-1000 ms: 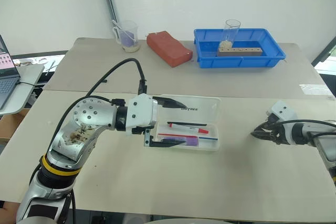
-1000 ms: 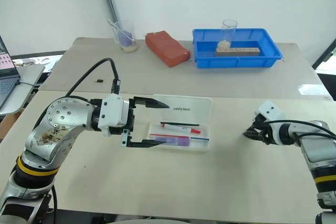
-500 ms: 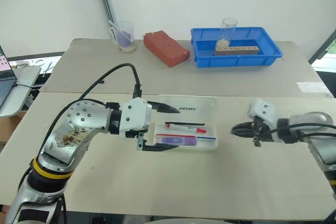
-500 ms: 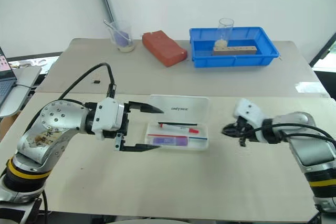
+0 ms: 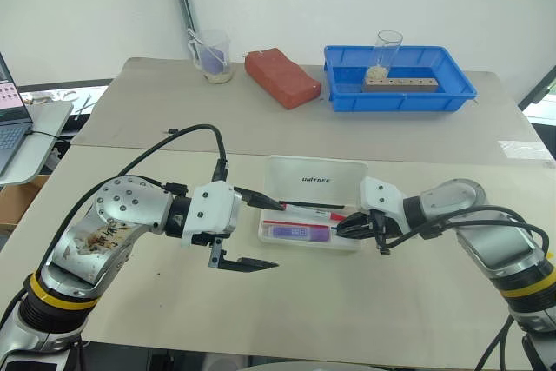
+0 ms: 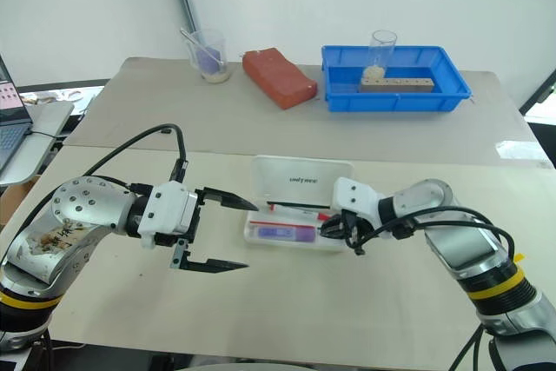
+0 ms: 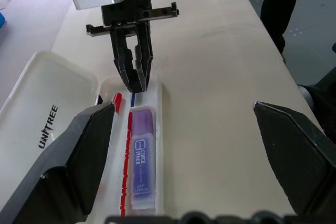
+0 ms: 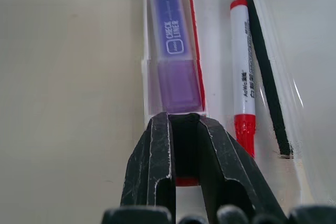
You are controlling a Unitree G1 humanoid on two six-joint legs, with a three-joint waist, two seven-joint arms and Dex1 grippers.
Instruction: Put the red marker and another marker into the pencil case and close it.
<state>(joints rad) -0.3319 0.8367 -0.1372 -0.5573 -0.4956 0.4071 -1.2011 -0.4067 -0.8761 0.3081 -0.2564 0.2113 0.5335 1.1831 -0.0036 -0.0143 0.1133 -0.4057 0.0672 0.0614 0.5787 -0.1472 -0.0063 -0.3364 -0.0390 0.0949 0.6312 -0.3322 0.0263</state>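
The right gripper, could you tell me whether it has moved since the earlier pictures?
Yes. The right gripper has travelled leftward across the table to the pencil case's right end.

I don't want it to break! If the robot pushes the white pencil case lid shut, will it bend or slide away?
The pencil case looks like thin see-through plastic, so its open lid probably flexes a little. It seems light and lies on a smooth table, so a push could slide it.

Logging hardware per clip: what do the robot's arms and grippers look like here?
Silver metal arms with yellow-and-black bands and black cables. White wrist housings carry two tapered black fingers on the left gripper and the right gripper. The left arm's shell is scuffed.
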